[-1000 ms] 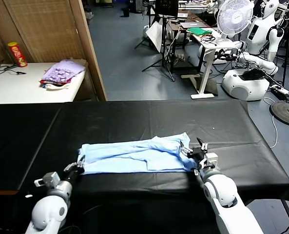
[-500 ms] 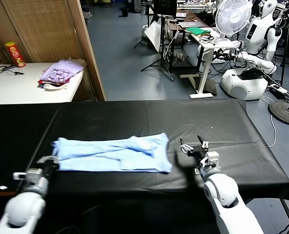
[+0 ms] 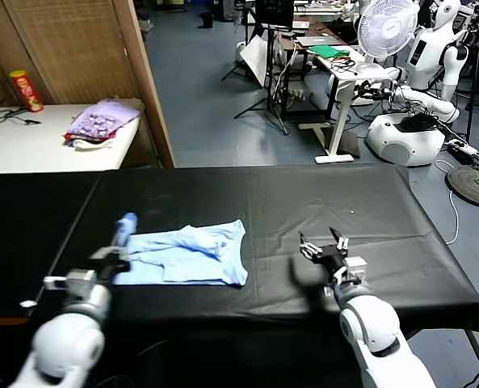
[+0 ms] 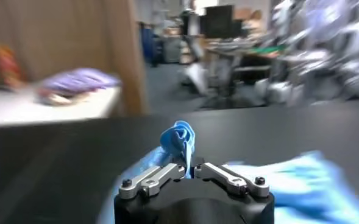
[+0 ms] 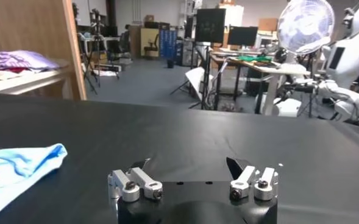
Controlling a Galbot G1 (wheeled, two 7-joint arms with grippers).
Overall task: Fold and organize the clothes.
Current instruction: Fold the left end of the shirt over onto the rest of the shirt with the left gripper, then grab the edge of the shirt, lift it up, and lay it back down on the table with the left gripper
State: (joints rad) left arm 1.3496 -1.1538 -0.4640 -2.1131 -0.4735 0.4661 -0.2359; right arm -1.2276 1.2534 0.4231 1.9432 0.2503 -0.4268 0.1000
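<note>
Room: a busy workshop with desks, one white fan [image 3: 388, 27] and one white robot [image 3: 423, 61] parked far behind the work surface.
Surface: one long black-draped table [image 3: 304, 202] runs across in front; one white side table [image 3: 37, 145] stands off to the left.
Side table count: one purple-lavender pile of garments [image 3: 102, 119] and one red can [image 3: 28, 89].
T-shirt: one pale sky-blue T-shirt [image 3: 195, 255], bunched and rumpled on the black cloth, its left end drawn up off the table.
Left gripper: the left gripper [image 3: 122, 234] has its fingers [image 4: 167, 176] pinched tight on a tuft of the T-shirt [image 4: 178, 141], which sticks up just past the fingertips.
Right gripper: the right gripper [image 3: 324, 249] hangs with fingers [image 5: 131, 182] spread wide, nothing between them, the nearest shirt edge [image 5: 21, 164] well apart to its left.
Change: the shirt has slid left and gathered shorter; a second ago the right gripper's fingers were at its right end, now bare black cloth lies between.
</note>
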